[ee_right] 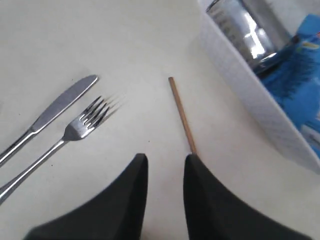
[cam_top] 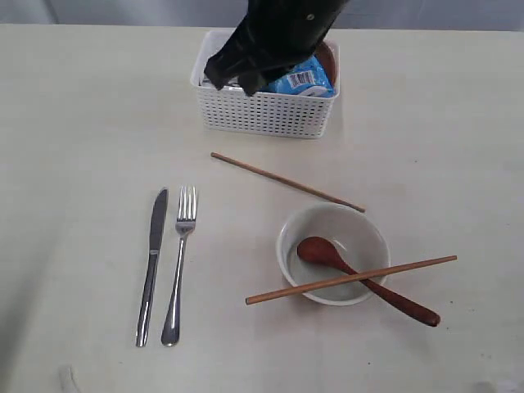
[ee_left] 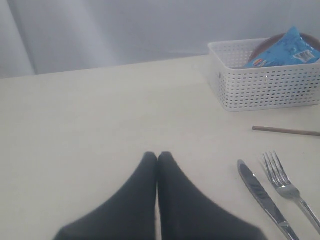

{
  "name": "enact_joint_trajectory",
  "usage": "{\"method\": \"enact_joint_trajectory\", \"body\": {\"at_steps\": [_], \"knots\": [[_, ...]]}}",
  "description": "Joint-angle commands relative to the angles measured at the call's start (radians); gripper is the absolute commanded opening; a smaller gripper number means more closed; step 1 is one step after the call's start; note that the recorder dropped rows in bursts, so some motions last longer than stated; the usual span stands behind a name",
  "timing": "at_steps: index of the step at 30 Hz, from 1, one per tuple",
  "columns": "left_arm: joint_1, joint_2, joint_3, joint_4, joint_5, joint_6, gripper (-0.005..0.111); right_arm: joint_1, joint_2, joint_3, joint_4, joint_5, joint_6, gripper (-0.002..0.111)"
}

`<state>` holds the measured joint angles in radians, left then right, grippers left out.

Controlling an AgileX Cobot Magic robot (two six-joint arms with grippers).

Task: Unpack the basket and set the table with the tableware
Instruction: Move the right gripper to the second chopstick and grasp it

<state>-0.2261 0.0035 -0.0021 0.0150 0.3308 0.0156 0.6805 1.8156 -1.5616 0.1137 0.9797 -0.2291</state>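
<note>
Table (cam_top: 82, 123) fills nearly the whole exterior view, pale cream, with most of the tableware laid out on it. Basket (cam_top: 266, 110) sits top centre, and a black arm (cam_top: 278, 33) comes in from the top edge right over it, covering most of the inside.

Right gripper (ee_right: 165, 161) is loose, fingers parted with nothing between them. In its own camera the basket wall is just beside it, and the near end of a chopstick (ee_right: 181, 112) runs in behind one finger (ee_right: 215, 200). Can't tell if they touch. Left gripper (ee_left: 157, 159) is clenched, tips pressed together on nothing, over bare table and well apart from the basket.

Bowl (cam_top: 333, 225) is lower right of centre. Blue packet (cam_top: 303, 80) pokes out of the basket under the arm. Spoon (cam_top: 315, 250) lies in the bowl, handle sticking out over the rim toward the lower right. Second chopstick (cam_top: 352, 278) rests across the bowl's rim and over the spoon. The first chopstick lies slanted between basket and bowl. Knife (cam_top: 158, 221) and fork (cam_top: 186, 214) lie side by side at lower left, close but apart.

Cup (ee_right: 245, 30) is in the basket, cut off by the frame edge in the right wrist view and hidden under the arm in the exterior one. Plate (cam_top: 329, 61) is just a brown sliver at the basket's right end, behind the packet.
</note>
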Motion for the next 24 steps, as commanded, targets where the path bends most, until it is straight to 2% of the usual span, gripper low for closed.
{"method": "enact_joint_trajectory", "body": {"at_steps": [1,7,10,11,24], "knots": [[-0.006,-0.004,0.002,-0.002,-0.011,-0.004,0.000,-0.004,0.159,-0.112,0.023,0.103,-0.056,0.025],[-0.006,-0.004,0.002,-0.002,-0.011,-0.004,0.000,-0.004,0.293,-0.148,0.018,0.107,-0.146,0.025],[-0.006,-0.004,0.002,-0.002,-0.011,-0.004,0.000,-0.004,0.340,-0.148,-0.032,0.085,-0.150,0.042],[-0.006,-0.004,0.002,-0.002,-0.011,-0.004,0.000,-0.004,0.345,-0.148,-0.040,0.083,-0.146,0.043],[-0.006,-0.004,0.002,0.000,-0.011,-0.004,0.000,-0.004,0.448,-0.148,-0.104,0.017,-0.187,0.042]]}}
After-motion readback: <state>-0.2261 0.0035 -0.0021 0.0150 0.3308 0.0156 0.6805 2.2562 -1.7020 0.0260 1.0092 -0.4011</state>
